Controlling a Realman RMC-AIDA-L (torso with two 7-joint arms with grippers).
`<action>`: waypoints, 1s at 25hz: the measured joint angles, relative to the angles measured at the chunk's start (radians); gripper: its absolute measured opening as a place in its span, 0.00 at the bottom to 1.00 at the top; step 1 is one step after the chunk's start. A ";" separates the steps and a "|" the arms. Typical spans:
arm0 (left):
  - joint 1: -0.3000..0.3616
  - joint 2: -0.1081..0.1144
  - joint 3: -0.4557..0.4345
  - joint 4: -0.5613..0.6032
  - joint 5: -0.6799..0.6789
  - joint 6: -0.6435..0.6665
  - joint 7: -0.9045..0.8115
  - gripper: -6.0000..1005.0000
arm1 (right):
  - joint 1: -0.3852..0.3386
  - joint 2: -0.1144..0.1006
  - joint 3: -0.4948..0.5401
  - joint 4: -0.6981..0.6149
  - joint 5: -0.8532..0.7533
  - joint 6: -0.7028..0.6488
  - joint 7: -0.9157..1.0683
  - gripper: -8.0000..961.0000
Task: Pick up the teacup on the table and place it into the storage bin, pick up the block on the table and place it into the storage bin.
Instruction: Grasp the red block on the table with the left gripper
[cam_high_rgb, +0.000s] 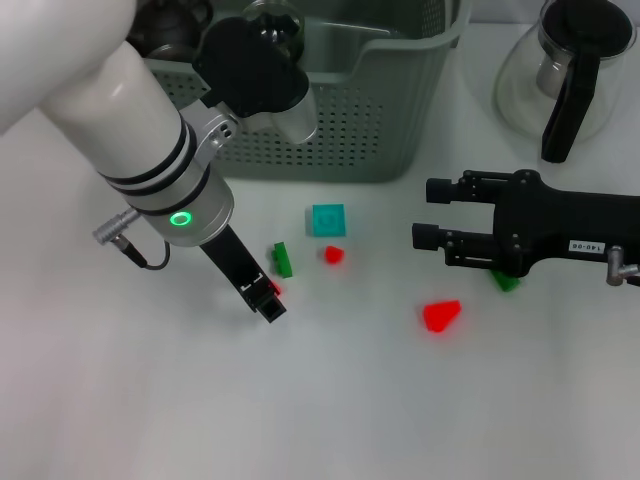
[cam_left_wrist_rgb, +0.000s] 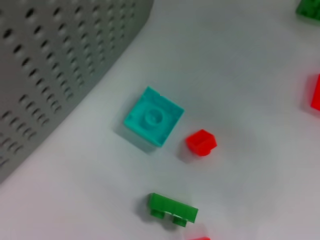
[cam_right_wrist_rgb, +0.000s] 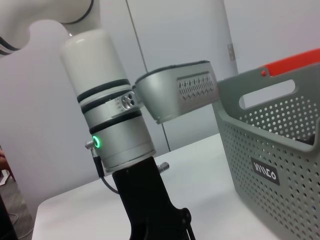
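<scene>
Left gripper (cam_high_rgb: 270, 300) of mine sits low by a small red piece; finger state indeterminate. Right gripper (cam_high_rgb: 425, 213) is spread, empty. Blocks counted near the grey-green perforated plastic storage bin (cam_high_rgb: 350, 130): one teal square block (cam_high_rgb: 327, 219), two green, three red.

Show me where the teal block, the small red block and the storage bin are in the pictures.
teal block (cam_left_wrist_rgb: 153, 116): left wrist view, on its studded top face.
small red block (cam_left_wrist_rgb: 201, 142): left wrist view, on its top.
storage bin (cam_high_rgb: 340, 130): head view, on its perforated front wall.

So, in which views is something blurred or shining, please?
Head view: the glass pot shows bright glare. Left wrist view: the storage bin wall is soft, while the teal block is sharper. Right wrist view: the left arm is clear.
</scene>
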 joint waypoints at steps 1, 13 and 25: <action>-0.003 0.000 0.001 -0.009 0.002 -0.006 -0.003 0.72 | 0.000 0.000 0.000 0.000 0.000 0.000 0.000 0.70; -0.028 -0.001 0.026 -0.057 0.008 -0.056 -0.031 0.47 | -0.005 0.001 0.000 0.000 -0.002 0.001 -0.001 0.70; -0.047 0.001 0.029 -0.111 0.011 -0.084 -0.032 0.43 | -0.006 0.001 0.000 0.000 -0.001 0.001 -0.001 0.70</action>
